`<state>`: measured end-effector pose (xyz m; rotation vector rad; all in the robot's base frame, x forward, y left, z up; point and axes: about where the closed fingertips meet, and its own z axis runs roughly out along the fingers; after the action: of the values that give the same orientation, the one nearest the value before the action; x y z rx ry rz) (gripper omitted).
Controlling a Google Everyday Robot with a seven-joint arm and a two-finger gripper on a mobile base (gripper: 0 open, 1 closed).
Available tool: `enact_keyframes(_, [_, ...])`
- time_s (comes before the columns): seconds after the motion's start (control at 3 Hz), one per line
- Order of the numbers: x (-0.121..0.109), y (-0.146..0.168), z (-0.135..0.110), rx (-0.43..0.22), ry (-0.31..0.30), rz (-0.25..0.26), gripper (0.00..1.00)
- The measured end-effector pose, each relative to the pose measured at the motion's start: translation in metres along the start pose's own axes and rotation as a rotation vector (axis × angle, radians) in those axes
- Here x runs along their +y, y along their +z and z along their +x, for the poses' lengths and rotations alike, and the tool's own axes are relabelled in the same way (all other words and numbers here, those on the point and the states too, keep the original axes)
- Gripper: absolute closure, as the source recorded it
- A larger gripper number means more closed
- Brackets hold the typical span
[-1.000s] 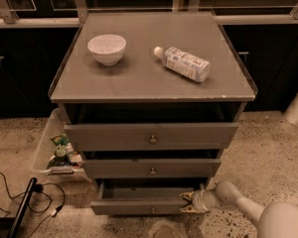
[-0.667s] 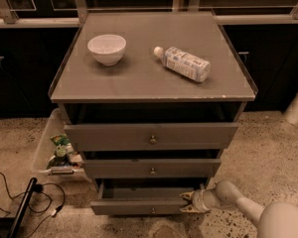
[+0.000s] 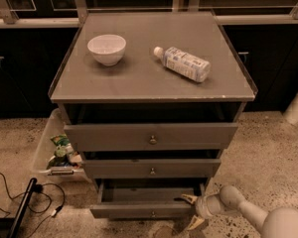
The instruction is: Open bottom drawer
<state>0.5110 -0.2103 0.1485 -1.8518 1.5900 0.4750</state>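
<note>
The bottom drawer (image 3: pixel 144 210) is the lowest of three grey drawers in the cabinet and stands pulled out, its shallow box showing behind the slim front with a small round knob (image 3: pixel 153 214). My gripper (image 3: pixel 191 211) sits at the drawer's right front corner, low near the floor. One yellowish finger (image 3: pixel 189 199) lies over the drawer's right end and the other points down past the front, so the gripper is open. The pale arm (image 3: pixel 248 215) reaches in from the lower right.
A white bowl (image 3: pixel 107 49) and a lying plastic bottle (image 3: pixel 183 63) rest on the cabinet top (image 3: pixel 149 83). A white bin (image 3: pixel 52 152) with packets stands left of the cabinet. Black cables and a black bar (image 3: pixel 21 207) lie on the speckled floor at left.
</note>
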Motion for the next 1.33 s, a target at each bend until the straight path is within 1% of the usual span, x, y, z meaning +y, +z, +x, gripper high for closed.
enact_keyframes(0.33, [0.000, -0.001, -0.001, 0.000, 0.000, 0.000, 0.42])
enact_keyframes(0.67, [0.011, -0.005, -0.001, -0.004, -0.002, -0.006, 0.66])
enact_keyframes(1.0, [0.012, -0.007, -0.004, -0.004, -0.002, -0.006, 0.89])
enact_keyframes(1.33, [0.021, -0.010, -0.005, -0.003, -0.004, -0.010, 0.86])
